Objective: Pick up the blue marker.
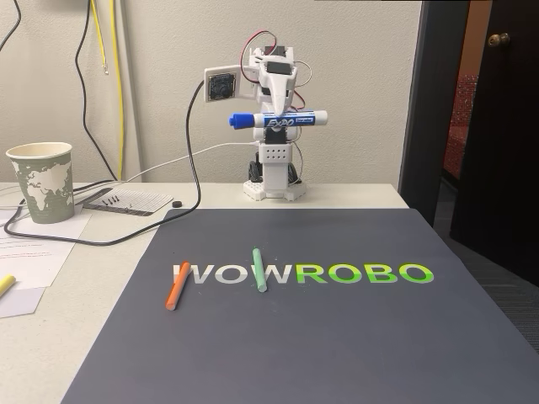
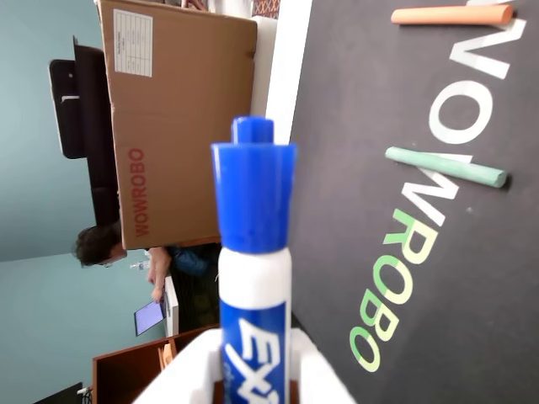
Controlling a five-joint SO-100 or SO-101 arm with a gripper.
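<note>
- Fingers [image 1: 278, 118]: closed across the barrel of the blue marker [image 1: 279, 120], roughly at its middle in the fixed view. In the wrist view the white fingers [image 2: 181, 379] flank the barrel at the bottom edge, with the blue cap pointing away from the camera.
- Blue marker [image 2: 253, 252]: held level and crosswise, high in the air in front of the arm's base [image 1: 274, 172], well clear of the dark mat [image 1: 337, 337]. The pick-up appears done.
- Risk 1, slip: the barrel is round and smooth, and the contact looks narrow. Any slackening of the grip, or a jerk of the arm, could let the marker slide or drop.
- Risk 2, rotation: if the grip sits off the balance point, the heavier end could sag and turn the marker between the fingers. How firmly it is seated cannot be judged.
- Risk 3, a fall: the marker would land on the surface [image 1: 50, 337] near the base and could roll, since nothing there would stop it.
- Bystanders: the orange stick [image 1: 177, 284] and green stick [image 1: 259, 269] lie on the mat's lettering, well apart from the marker. The paper cup [image 1: 42, 181] stands far to the left in the fixed view. None is threatened unless the arm swings low.
</note>
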